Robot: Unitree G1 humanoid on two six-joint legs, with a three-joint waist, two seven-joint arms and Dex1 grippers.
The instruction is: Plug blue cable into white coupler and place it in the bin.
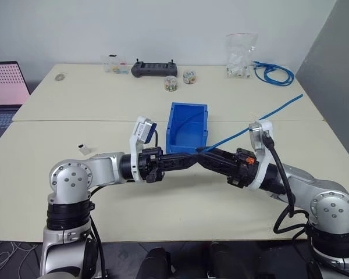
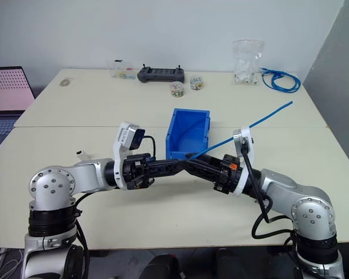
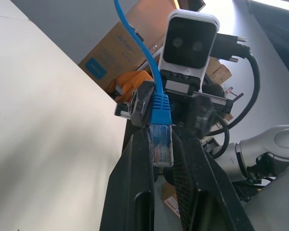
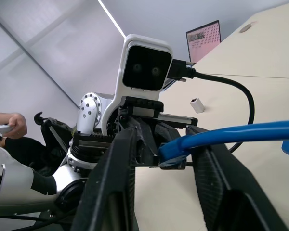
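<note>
**Cable passing between hands, coupler untouched**

Right now the left gripper (image 1: 189,161) is clamped on the clear plug of the blue cable (image 3: 160,108), above the table in front of the bin (image 1: 188,125). The right gripper (image 4: 160,159) straddles the cable behind the plug; whether its fingers grip cannot be told. The white coupler (image 1: 81,147) lies well apart, near the left elbow. Judged next: secure one hand's hold, then fetch the coupler.

Both arms reach inward, left gripper (image 1: 193,157) and right gripper (image 1: 202,156) meeting tip to tip, left jaws clamped.
</note>
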